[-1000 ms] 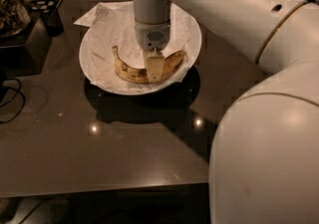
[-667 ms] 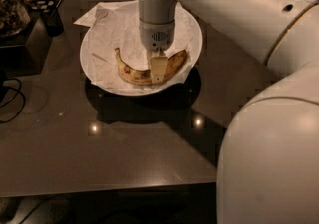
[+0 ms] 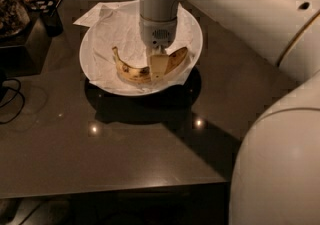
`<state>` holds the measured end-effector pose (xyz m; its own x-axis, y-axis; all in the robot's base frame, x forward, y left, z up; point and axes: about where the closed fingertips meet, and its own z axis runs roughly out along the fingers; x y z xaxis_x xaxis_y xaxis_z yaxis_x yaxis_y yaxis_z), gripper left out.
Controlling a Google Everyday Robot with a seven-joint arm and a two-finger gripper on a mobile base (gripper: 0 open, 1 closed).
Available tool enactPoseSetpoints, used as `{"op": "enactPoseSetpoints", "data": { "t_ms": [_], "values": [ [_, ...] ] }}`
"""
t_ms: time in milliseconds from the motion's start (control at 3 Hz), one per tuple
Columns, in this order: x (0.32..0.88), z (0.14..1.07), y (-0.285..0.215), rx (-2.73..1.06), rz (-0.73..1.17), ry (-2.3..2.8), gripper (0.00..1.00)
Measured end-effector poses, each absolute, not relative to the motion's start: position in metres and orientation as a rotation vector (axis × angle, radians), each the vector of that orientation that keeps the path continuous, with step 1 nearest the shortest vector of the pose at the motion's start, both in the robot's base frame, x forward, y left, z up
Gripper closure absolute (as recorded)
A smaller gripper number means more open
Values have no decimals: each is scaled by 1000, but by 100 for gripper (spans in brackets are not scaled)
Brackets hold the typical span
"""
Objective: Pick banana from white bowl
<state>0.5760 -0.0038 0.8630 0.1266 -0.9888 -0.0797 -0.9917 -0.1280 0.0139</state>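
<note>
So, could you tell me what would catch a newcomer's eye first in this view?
The big white robot arm reaches in from the right, filling that side. Its end effector sits down in the white bowl at upper centre, right over the speckled banana.

white arm angles in, pincer [image 3: 159, 66] hanging straight down beneath wrist.

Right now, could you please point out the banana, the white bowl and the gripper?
banana [image 3: 131, 73], camera view, speckled left half.
white bowl [image 3: 86, 69], camera view, left rim.
gripper [image 3: 159, 64], camera view, lower end, at the banana's middle.
</note>
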Motion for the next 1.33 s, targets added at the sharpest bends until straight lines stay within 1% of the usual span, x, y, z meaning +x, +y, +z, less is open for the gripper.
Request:
{"op": "enactPoseSetpoints", "data": {
  "t_ms": [1000,1333],
  "values": [
    [560,928,22,-2347,101,1822,100],
    [565,932,27,-2330,80,1805,100]
  ]
}}
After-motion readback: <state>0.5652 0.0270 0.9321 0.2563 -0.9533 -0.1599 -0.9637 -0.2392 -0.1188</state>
